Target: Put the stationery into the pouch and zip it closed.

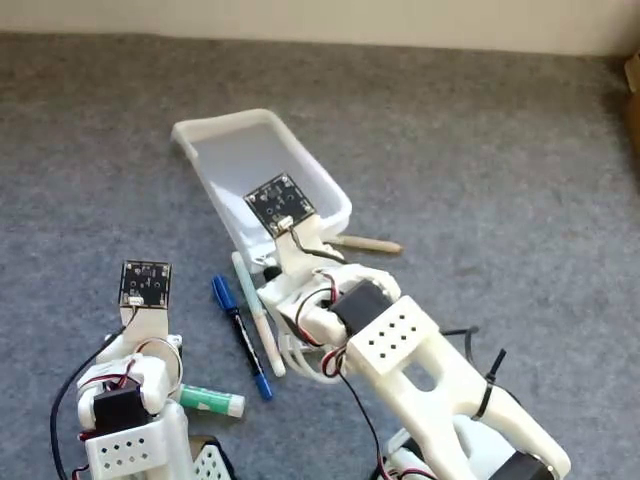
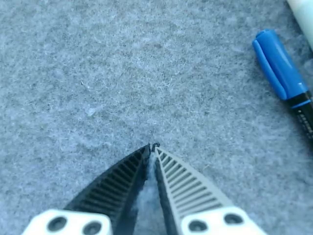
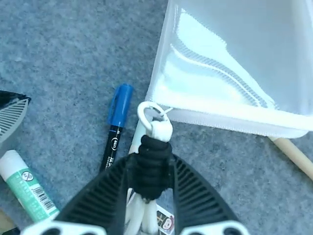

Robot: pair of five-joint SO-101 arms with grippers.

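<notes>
Your right hand (image 3: pixel 150 159) is clenched on the black tie around a bundled white cable, by the near corner of the pouch (image 3: pixel 234 54). Your left hand (image 2: pixel 152 148) is clenched on nothing, its tips met just above bare bench (image 2: pixel 98 88).

In the high view the pouch (image 1: pixel 235 155) lies open at about 12 o'clock from the middle. None of the stationery appears to be inside it. The blue marker (image 1: pixel 240 330) and white pen (image 1: pixel 258 315) lie side by side at 7 o'clock from the pouch's near end. The glue stick (image 1: pixel 212 401) is farther out on the same line, beside the left arm. The pencil (image 1: pixel 365 243) lies at 4 o'clock, right against the pouch's near edge; you cannot tell whether its end is tucked under.

Expect the pouch to be soft and light. It will likely drag or fold if you tug the zip alone, so keep it pinned while you load it. The pens look stiff, smooth and apt to roll, so take each across the middle of its barrel. The pencil is thin and sits low on the bench, so pinching it will be fiddly.
</notes>
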